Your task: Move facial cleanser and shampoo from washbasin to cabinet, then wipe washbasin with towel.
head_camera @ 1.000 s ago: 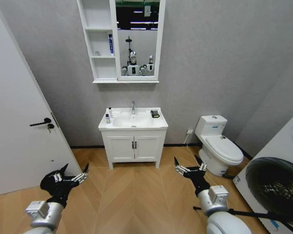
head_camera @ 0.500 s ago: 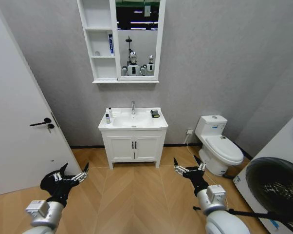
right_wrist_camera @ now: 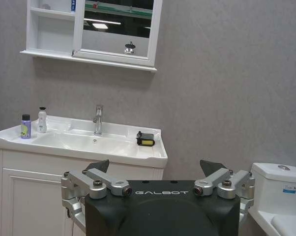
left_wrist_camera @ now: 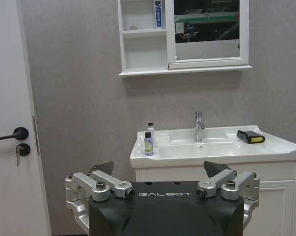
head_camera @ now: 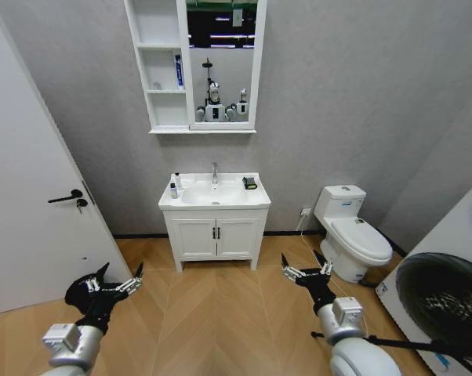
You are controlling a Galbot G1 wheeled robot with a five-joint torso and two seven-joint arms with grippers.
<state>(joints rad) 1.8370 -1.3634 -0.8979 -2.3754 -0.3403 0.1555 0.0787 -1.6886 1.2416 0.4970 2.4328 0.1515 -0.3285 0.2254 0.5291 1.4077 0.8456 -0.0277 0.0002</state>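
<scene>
A Galbot G1 faces the washbasin (head_camera: 215, 193), a white basin on a two-door vanity (head_camera: 216, 237) against a grey wall. On the basin's rim, left of the chrome faucet (head_camera: 214, 171), stand two small bottles: a black-capped purple bottle (left_wrist_camera: 148, 143) and just behind it a white bottle (left_wrist_camera: 150, 130). Right of the faucet lies the towel (head_camera: 250, 182), black with a yellow-green edge. Above the basin hangs the cabinet (head_camera: 194, 65), whose open shelves hold a blue tube (head_camera: 179, 70) on the middle level. Well short of the basin, over the wood floor, the left gripper (head_camera: 117, 283) and right gripper (head_camera: 305, 272) point forward with fingers spread wide, holding nothing.
</scene>
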